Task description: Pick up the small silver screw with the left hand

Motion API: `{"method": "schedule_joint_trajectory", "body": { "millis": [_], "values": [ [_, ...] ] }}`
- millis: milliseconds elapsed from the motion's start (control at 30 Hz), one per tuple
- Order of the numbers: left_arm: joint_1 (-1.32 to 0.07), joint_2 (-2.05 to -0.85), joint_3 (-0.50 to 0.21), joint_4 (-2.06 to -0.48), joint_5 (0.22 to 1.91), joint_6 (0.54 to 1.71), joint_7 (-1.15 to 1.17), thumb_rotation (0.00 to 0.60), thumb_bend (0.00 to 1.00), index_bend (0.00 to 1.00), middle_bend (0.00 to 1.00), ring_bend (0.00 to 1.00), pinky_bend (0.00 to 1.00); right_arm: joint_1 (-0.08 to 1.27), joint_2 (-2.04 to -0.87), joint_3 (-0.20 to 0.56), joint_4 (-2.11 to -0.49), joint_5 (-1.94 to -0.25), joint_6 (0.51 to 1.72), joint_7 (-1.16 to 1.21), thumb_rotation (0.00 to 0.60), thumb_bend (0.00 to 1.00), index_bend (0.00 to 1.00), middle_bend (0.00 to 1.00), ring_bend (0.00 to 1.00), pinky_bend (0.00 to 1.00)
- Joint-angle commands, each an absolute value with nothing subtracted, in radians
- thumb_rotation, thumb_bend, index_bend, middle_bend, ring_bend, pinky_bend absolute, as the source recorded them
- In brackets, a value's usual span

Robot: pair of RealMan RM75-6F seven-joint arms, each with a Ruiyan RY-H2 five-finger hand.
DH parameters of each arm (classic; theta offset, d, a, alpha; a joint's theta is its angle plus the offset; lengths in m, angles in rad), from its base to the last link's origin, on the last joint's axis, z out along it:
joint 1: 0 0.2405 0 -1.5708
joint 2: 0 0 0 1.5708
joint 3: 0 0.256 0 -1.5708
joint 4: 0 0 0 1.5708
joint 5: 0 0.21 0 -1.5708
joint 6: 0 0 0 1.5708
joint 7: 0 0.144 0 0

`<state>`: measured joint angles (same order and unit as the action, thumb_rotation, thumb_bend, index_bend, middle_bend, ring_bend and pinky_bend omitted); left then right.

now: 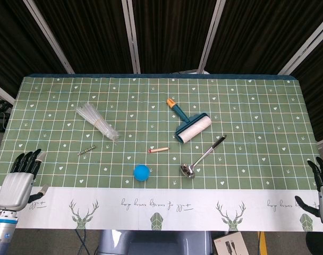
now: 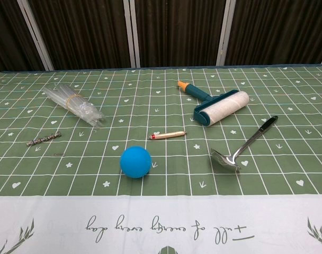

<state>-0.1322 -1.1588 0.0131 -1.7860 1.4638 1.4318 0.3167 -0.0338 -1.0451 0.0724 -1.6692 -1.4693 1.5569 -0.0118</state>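
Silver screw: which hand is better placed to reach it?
Left. The silver screw lies on the table's left side, near the left hand; the right hand sits at the far right edge.

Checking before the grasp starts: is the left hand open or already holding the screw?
Open. The left hand hovers above the table near its left edge, fingers apart and empty; the screw lies apart on the cloth.
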Motion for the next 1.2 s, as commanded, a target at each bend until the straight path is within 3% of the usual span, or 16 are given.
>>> {"method": "schedule_joint_trajectory", "body": {
  "millis": [33,333,633,867,1200],
  "values": [
    [-0.131,-1.16,0.011,-1.786,1.462,1.431,0.318,0.6,0.25,0.0,0.0,0.0,0.0,-0.034,-1.045,0.073,-1.67,-1.468,1.556,-0.012,0.6,0.07,0.06,0.0,0.0,0.09],
    [-0.144,-1.185,-0.023,-1.798,1.412,1.415,0.335,0.6,0.25,0.0,0.0,0.0,0.0,-0.031,-1.046,0.072,-1.673,-1.467,1.55,-0.011,0.6,0.07,0.06,0.0,0.0,0.09],
    [-0.219,-1.302,-0.146,-1.783,1.159,1.356,0.49,0.6,0.26,0.16,0.0,0.0,0.0,-0.026,-1.047,0.07,-1.672,-1.469,1.542,-0.001,0.6,0.07,0.06,0.0,0.0,0.09],
    [-0.321,-1.419,-0.238,-1.7,0.969,1.317,0.625,0.6,0.27,0.14,0.0,0.0,0.0,-0.027,-1.046,0.071,-1.677,-1.464,1.542,0.005,0.6,0.07,0.07,0.0,0.0,0.09],
    [-0.419,-1.532,-0.294,-1.581,0.799,1.295,0.739,0.6,0.29,0.15,0.0,0.0,0.0,-0.026,-1.046,0.072,-1.678,-1.459,1.539,0.007,0.6,0.08,0.07,0.0,0.0,0.09]
  ]
}}
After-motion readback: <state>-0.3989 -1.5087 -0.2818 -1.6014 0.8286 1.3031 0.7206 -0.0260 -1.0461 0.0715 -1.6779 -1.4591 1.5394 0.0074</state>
